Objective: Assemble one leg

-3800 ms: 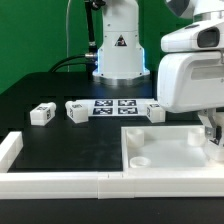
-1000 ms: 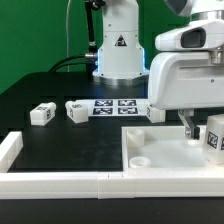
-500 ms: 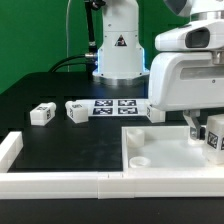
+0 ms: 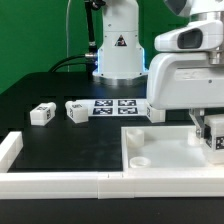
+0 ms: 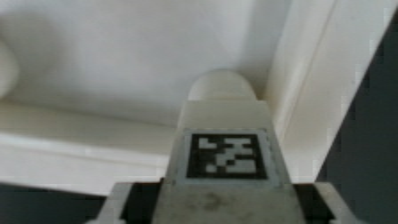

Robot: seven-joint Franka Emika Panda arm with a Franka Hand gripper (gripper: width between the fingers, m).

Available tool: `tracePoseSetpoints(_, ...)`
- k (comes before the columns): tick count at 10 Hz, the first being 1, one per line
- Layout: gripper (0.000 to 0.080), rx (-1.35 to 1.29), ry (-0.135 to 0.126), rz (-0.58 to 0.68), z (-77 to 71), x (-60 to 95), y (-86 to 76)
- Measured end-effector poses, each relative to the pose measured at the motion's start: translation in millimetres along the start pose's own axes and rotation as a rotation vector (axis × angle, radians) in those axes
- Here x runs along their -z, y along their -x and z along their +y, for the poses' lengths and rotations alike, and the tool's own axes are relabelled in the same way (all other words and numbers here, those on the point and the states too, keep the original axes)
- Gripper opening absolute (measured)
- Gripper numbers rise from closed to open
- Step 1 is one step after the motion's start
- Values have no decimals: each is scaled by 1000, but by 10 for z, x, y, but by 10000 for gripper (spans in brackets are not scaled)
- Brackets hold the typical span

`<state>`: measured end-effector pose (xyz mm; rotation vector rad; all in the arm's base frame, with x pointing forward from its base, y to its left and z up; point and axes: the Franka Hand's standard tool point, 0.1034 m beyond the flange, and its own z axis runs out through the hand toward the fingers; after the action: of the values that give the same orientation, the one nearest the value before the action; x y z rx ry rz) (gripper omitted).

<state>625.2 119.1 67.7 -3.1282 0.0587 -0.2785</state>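
Fingers (image 4: 208,133) clamped on a leg (image 5: 228,130), tag facing wrist cam. Since 0.5 s ago it's shifted slightly toward the exterior view's left, still over the tray (image 4: 160,143).

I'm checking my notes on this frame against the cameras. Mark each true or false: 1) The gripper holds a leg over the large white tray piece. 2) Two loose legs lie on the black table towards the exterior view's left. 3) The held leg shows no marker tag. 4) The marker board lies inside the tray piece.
1) True. The gripper is shut on a leg, just above the inside of the tray piece.
2) True. One loose leg and a second loose leg lie there.
3) False. The wrist view shows a black-and-white tag on the held leg.
4) False. The marker board lies on the black table, behind the tray piece.
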Motion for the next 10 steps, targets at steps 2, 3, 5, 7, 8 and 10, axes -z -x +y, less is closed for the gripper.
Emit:
tracePoseSetpoints(2, 291, -282, -1, 0, 6, -8, 3)
tracePoseSetpoints(3, 291, -366, 0, 0, 6, -10, 5)
tracePoseSetpoints(5, 291, -705, -3, -6, -27, -17, 35)
tracePoseSetpoints(7, 291, -936, 3, -13, -45, -11, 48)
tracePoseSetpoints(8, 291, -1042, -1, -22, -44, -10, 49)
tracePoseSetpoints(10, 291, -1210, -14, -33, -39, -18, 51)
